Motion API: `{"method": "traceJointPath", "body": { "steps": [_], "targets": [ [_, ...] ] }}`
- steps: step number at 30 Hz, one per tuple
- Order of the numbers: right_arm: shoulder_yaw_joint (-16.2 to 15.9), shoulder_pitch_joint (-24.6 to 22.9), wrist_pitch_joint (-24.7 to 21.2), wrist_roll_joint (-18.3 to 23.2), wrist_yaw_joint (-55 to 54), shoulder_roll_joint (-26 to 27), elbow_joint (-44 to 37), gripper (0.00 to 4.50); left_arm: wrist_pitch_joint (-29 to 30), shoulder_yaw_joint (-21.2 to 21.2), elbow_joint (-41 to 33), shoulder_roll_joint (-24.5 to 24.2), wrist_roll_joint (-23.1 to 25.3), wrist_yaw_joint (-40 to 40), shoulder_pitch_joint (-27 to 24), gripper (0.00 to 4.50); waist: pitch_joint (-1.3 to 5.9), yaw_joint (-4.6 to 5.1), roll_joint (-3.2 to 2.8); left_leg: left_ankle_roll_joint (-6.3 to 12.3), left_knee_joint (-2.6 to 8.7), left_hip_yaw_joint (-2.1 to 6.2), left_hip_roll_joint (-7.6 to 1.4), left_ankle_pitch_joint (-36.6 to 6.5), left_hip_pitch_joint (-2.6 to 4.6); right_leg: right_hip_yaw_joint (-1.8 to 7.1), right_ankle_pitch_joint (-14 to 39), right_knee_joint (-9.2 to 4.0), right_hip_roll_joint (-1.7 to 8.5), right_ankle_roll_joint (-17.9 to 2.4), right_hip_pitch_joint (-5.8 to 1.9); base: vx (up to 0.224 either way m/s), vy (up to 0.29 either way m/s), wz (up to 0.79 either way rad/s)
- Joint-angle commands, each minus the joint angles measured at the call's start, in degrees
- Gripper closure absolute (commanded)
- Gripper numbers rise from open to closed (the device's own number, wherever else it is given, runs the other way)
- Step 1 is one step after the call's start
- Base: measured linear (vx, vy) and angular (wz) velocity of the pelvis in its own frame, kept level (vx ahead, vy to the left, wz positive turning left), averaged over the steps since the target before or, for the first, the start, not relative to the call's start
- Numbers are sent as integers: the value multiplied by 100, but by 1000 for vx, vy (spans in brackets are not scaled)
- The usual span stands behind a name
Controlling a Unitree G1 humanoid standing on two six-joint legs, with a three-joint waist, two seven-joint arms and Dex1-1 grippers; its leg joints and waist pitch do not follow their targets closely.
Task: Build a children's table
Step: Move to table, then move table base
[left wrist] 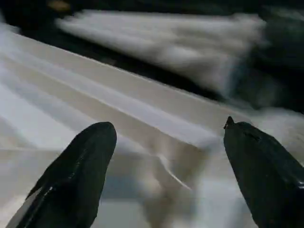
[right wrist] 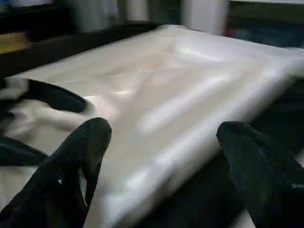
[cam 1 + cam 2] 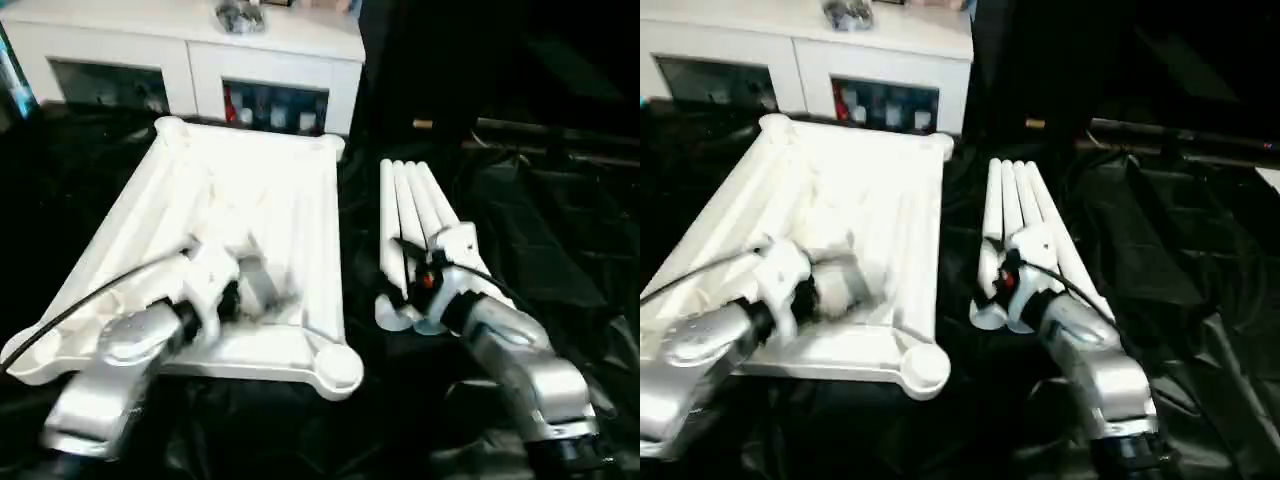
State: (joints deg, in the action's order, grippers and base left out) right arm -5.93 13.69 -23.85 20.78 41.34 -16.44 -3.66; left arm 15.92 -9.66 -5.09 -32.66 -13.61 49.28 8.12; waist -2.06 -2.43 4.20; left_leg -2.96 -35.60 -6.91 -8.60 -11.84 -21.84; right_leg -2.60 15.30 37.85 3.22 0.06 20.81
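The children's table lies in parts on a black cloth. Its white top (image 3: 270,190) rests upside down, ribbed underside up, with rounded sockets at the corners, one at the near right (image 3: 338,368). To its right lies a bundle of white tapered legs (image 3: 410,210), side by side. My left gripper (image 1: 168,126) hovers open just above the near part of the ribbed underside, holding nothing. My right gripper (image 2: 164,126) is open over the near ends of the legs, pointing toward the top, with nothing between its fingers.
A white cabinet (image 3: 190,50) with glass doors stands behind the table top, with a shiny object (image 3: 238,15) on it. Wrinkled black cloth (image 3: 560,230) covers the floor to the right. A thin bar (image 3: 540,130) lies at the back right.
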Motion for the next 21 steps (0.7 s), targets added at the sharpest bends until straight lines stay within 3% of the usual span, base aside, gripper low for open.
{"method": "traceJointPath", "body": {
  "steps": [1, 5, 6, 9, 14, 17, 21],
  "targets": [
    [-123, 123, -111, 6, 417, -278, -12, 44, -34, -264, 282, -74, 211, 390, 225, 57, 203, -50, -85, 216, 512, 31, -417, -889, 144, 276, -148, -477, 490, -1271, -238, -50, -17, 3],
    [-381, 231, -140, -207, 872, -666, 162, 43, 24, -620, 894, -132, 559, 500, 782, 79, 140, -165, -86, -221, 569, -91, -479, -1634, 234, 316, 1430, -608, 528, -1023, -116, -13, -4, 1],
    [-424, 253, -142, -249, 952, -734, 190, 43, 71, -681, 1090, -111, 643, 466, 947, 88, 146, -188, -85, -294, 572, -102, -489, -1653, 243, 325, 1526, -617, 543, -974, -105, 0, 0, 0],
    [-493, 259, -135, -263, 1069, -814, 170, 43, 84, -723, 1208, -126, 591, 701, 1067, 111, 171, -228, -49, -299, 592, -95, -497, -1381, 186, 313, 1252, -583, 549, -930, -146, 0, 0, 0],
    [-590, 263, -137, -219, 1267, -981, 165, 43, -54, -747, 1697, -65, 549, 1098, 1412, 140, 242, -287, -26, -89, 514, -155, -472, -593, 160, 310, -141, -459, 516, -1111, -163, 0, 0, 0],
    [-589, 288, -235, -127, 1392, -1028, 142, 43, -45, -894, 2039, -120, 711, 1255, 1642, 156, 276, -297, -60, 34, 483, -167, -462, -391, 165, 307, -646, -418, 506, -1220, -168, 0, 0, 0],
    [-573, 340, -254, -131, 1499, -1049, 165, 43, 44, -1023, 2344, -172, 823, 1495, 1898, 199, 246, -295, -75, -12, 511, -169, -487, -648, 170, 300, -438, -438, 528, -1333, -165, 0, 0, 0]
  ]
}}
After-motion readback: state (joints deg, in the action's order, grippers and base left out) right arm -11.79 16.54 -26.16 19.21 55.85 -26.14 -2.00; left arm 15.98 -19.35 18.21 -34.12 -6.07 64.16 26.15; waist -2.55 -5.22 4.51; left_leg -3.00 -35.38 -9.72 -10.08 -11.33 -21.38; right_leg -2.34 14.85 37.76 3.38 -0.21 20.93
